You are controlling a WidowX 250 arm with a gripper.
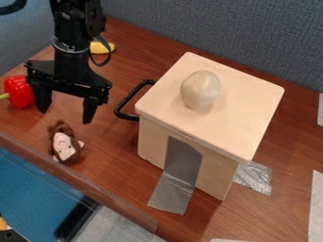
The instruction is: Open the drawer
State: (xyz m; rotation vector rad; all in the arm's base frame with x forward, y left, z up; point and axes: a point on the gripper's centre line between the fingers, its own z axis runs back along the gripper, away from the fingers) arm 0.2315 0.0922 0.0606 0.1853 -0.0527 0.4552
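Box (246,99) stands upright; left of it you have your pincer (65,113), released, its fingers spread wide, apart from the drawer handle (130,97) on the box's left side. Monkey (63,144) lies left of it.

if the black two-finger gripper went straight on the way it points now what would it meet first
The black two-finger gripper points down, probably towards the brown-and-pink plush monkey; its height is unclear, so it may meet the brown wooden tabletop beside the toy instead.
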